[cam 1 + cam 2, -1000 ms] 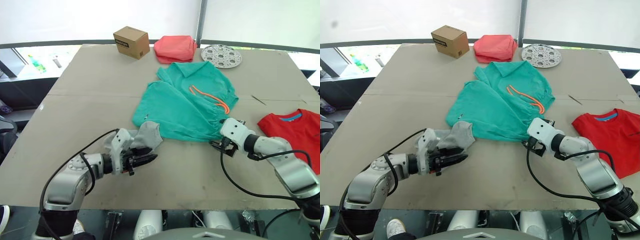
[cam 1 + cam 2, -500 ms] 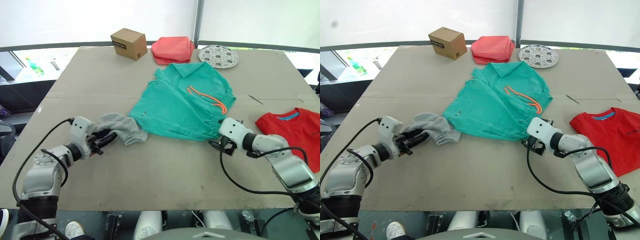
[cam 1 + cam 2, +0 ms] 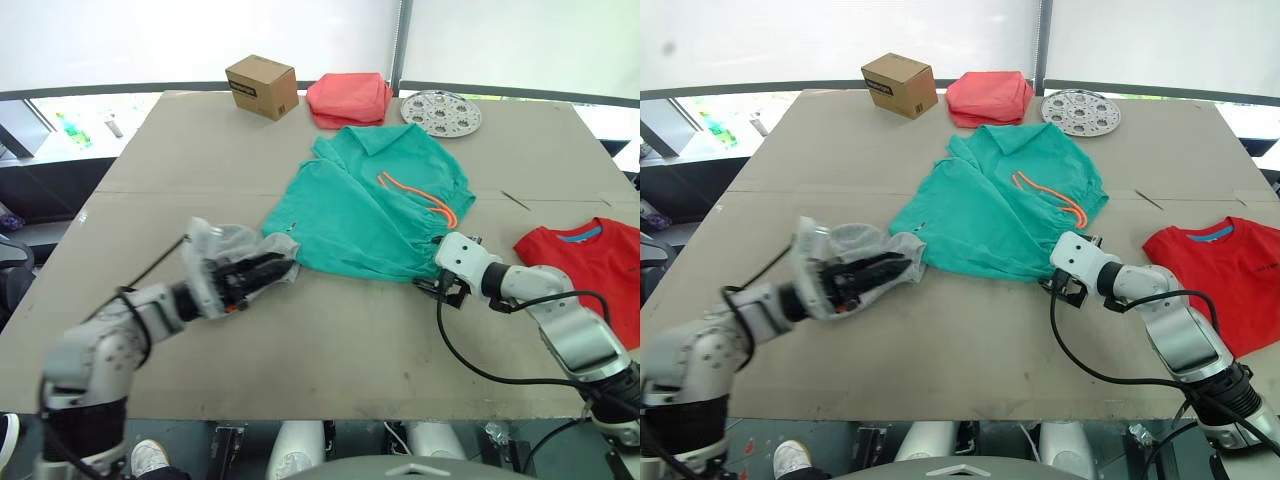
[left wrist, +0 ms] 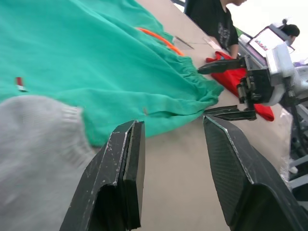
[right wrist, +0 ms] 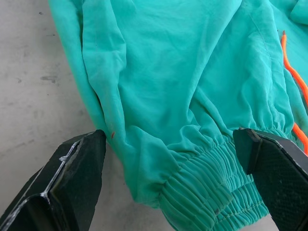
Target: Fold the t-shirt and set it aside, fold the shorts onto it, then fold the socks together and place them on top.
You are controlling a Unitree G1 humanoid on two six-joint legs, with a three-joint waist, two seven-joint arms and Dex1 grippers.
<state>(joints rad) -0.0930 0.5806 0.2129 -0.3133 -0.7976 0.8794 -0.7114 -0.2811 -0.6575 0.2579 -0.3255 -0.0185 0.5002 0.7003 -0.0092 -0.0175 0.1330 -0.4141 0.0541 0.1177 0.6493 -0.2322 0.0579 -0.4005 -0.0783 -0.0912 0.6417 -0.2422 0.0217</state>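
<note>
Left gripper (image 3: 262, 272): half a second ago it was just left of the shorts, dragging the socks away from the shorts. Now it is back in, fingertips in the air near the shorts' near-left hem.
Left fingers: apart in the left wrist view, nothing between them.
Socks (image 3: 226, 243): grey heap at the shorts' 8 o'clock, just touching the hem, under and beside the left wrist. Apparently let go.
Right gripper (image 3: 437, 283): unchanged over the last second, at the shorts' waistband corner, 5 o'clock of the garment.
Right fingers: wide apart, straddling the gathered waistband (image 5: 211, 192), not closed on it.
Shorts (image 3: 370, 215): spread mid-table, not folded.
T-shirt (image 3: 590, 262): at the table's 3 o'clock edge, well apart from the shorts.
Meaning: socks seem cleared off; only the right gripper looks posed for a grip on the shorts' near edge.
Wrist views add: finger gaps, and the left one catches the right gripper (image 4: 222, 88) open.
Eye views add: overall layout, box (image 3: 262, 86), pink cloth (image 3: 350, 98), round plate (image 3: 441, 111) at 12 o'clock.
</note>
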